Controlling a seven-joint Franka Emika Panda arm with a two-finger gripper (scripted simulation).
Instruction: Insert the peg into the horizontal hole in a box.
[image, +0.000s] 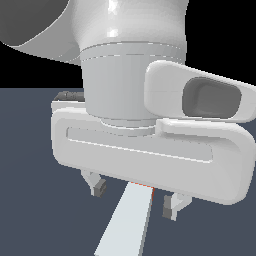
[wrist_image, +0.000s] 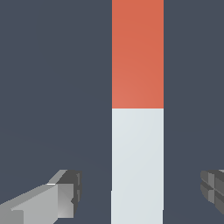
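Note:
The peg (image: 127, 220) lies flat on the dark floor, a long pale bar with an orange-red end just showing under the hand. In the wrist view the peg (wrist_image: 137, 131) runs straight through the picture, orange-red part (wrist_image: 137, 52) at one end, pale part at the other. My gripper (image: 135, 200) hovers above the peg with its jaws wide apart, one fingertip (image: 99, 187) on each side, not touching it. In the wrist view the fingertips (wrist_image: 65, 192) straddle the pale part. The box and its hole are out of view.
The arm's large white hand and wrist (image: 150, 145) fill most of the exterior view and hide the floor behind. Dark grey-blue floor (wrist_image: 52, 87) lies on both sides of the peg.

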